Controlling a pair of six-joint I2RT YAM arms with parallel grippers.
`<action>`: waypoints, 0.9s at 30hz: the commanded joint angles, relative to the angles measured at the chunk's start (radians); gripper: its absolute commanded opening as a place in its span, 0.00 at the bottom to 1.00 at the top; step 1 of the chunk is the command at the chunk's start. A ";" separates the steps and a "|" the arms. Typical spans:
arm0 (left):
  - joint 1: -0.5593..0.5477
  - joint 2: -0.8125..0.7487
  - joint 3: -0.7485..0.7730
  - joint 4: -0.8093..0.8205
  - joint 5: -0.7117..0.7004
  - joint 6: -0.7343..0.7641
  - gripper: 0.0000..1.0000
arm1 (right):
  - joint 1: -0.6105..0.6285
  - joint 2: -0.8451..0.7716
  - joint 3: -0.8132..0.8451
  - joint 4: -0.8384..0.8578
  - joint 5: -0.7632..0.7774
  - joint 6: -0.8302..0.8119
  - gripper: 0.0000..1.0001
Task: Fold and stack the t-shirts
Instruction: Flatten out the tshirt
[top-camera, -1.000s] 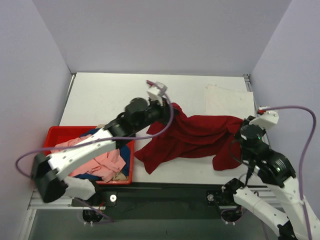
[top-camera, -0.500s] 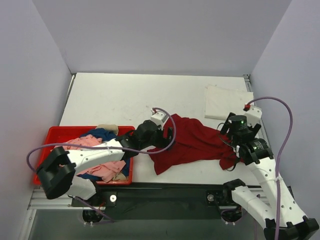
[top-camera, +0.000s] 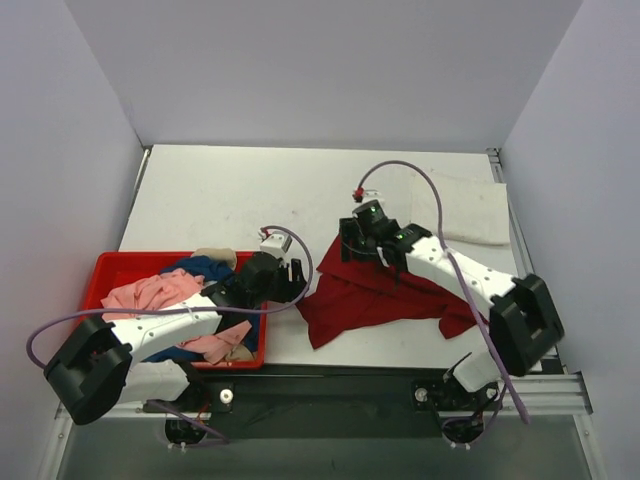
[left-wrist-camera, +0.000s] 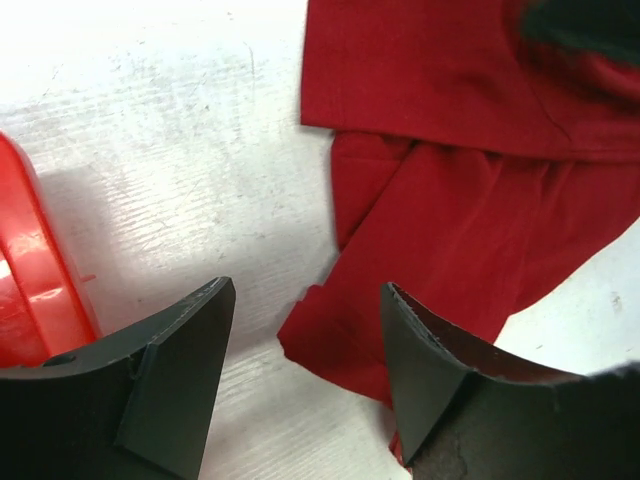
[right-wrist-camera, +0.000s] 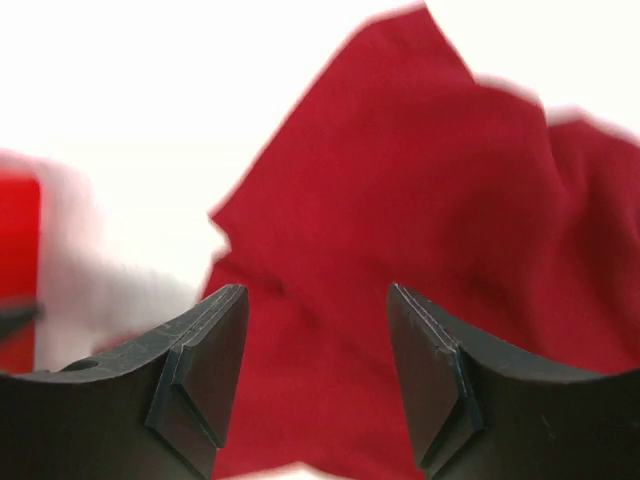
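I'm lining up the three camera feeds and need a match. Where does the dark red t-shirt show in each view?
Top external: the dark red t-shirt lies crumpled at centre-right, to the right of the red bin.
Left wrist: the dark red t-shirt fills the upper right.
Right wrist: the dark red t-shirt fills the centre and right.
Shared landmark: the red bin, at the left edge in the left wrist view and, blurred, likely in the right wrist view too.

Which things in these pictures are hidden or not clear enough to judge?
- Dark red t-shirt: upper part hidden under the right arm in the top view; blurred in the right wrist view.
- Pile in the red bin: partly covered by the left arm, so shirts cannot be counted.
- White t-shirt: pale on the pale table; folds unreadable.
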 joint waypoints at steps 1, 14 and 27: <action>0.026 -0.013 -0.010 0.033 0.036 -0.012 0.69 | -0.017 0.147 0.169 0.060 0.047 -0.063 0.57; 0.068 0.040 -0.014 0.069 0.231 -0.003 0.68 | -0.189 0.615 0.591 0.000 -0.100 -0.109 0.56; 0.057 0.052 -0.103 0.153 0.275 -0.061 0.64 | -0.217 0.724 0.657 -0.046 -0.139 -0.112 0.54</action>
